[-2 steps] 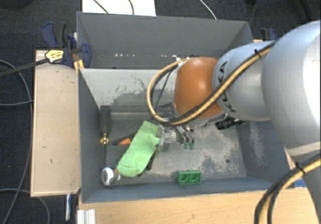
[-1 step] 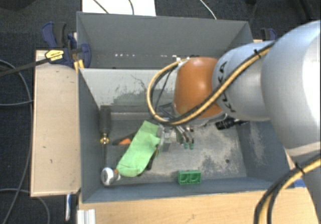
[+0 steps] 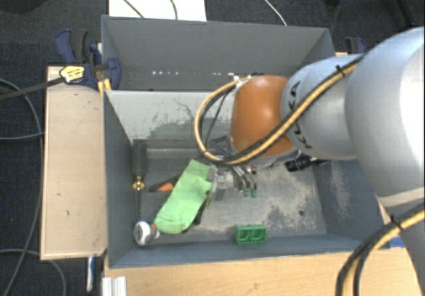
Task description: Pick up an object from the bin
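Observation:
A light green sock-like cloth (image 3: 184, 198) lies slanted across the bin's floor, its upper end close to the gripper. My gripper (image 3: 234, 182) hangs below the orange cover at the bin's middle, just right of the cloth's top end. A small green block (image 3: 251, 234) rests near the front wall, below the gripper. An orange piece (image 3: 164, 187) peeks out left of the cloth.
A dark tool with a brass end (image 3: 139, 167) lies along the left wall. A silver round cap (image 3: 143, 232) sits in the front left corner. The arm covers the bin's right side; bare floor shows at the right front.

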Tool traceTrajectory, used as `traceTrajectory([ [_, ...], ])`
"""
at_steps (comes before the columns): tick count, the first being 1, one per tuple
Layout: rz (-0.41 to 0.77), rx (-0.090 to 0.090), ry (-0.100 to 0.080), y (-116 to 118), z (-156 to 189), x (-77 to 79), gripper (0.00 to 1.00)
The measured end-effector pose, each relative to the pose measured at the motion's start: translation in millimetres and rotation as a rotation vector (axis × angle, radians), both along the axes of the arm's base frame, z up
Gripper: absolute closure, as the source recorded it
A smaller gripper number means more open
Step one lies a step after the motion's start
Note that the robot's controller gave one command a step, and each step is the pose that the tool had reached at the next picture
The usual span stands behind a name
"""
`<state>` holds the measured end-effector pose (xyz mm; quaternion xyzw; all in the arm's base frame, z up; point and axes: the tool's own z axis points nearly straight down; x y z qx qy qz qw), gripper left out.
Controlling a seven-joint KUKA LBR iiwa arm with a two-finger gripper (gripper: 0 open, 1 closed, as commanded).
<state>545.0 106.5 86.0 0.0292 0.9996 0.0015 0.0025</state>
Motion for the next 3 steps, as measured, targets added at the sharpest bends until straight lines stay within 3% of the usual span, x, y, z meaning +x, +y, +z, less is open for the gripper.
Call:
traceTrajectory([
  [3,-0.006,0.0,0.0,0.0,0.0,0.0,1.0],
])
